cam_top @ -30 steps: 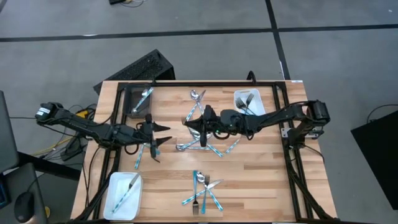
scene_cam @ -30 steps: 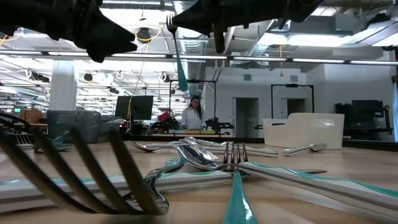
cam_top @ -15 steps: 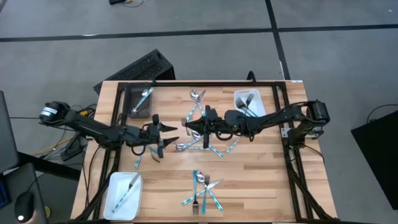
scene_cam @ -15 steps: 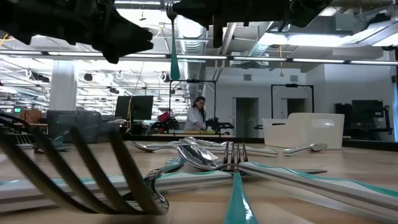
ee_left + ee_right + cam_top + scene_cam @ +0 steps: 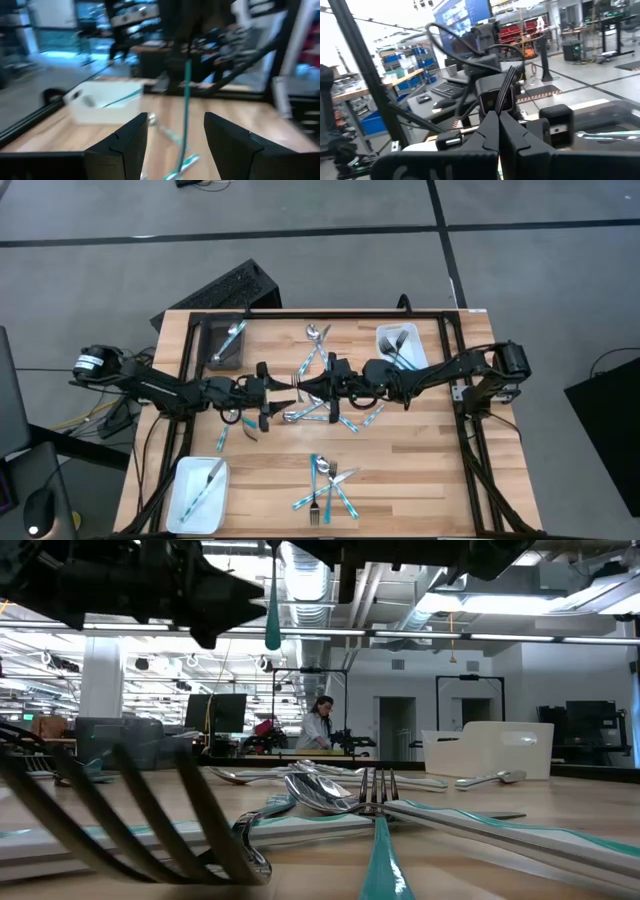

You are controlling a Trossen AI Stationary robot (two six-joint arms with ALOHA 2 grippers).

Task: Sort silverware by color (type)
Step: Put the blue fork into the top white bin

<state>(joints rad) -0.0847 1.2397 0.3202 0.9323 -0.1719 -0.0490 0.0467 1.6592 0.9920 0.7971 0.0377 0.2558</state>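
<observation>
My right gripper hovers over the table's middle, shut on one piece of silverware whose teal handle hangs straight down. My left gripper is open just to the left of it, fingers pointing at it. In the left wrist view the hanging handle shows beyond the open fingers, apart from them. Under both lies a loose pile of silverware flat on the wood. A second pile lies by the near edge, and two pieces lie toward the left. My right gripper pinches the piece by its upper end between the two shut fingers; it is a fork. The piece is lifted clear and hangs upright below the fingers, handle end down.
A white tray with forks stands at the far right, a dark grey bin holding two pieces at the far left, and a white tray with one piece at the near left corner. A spoon and a knife lie near the far edge.
My left gripper has moved toward the table's right, closing in on the right gripper while staying open. My right gripper has risen a little; the piece it holds has come up with it and swung from a slight tilt to hanging straight.
</observation>
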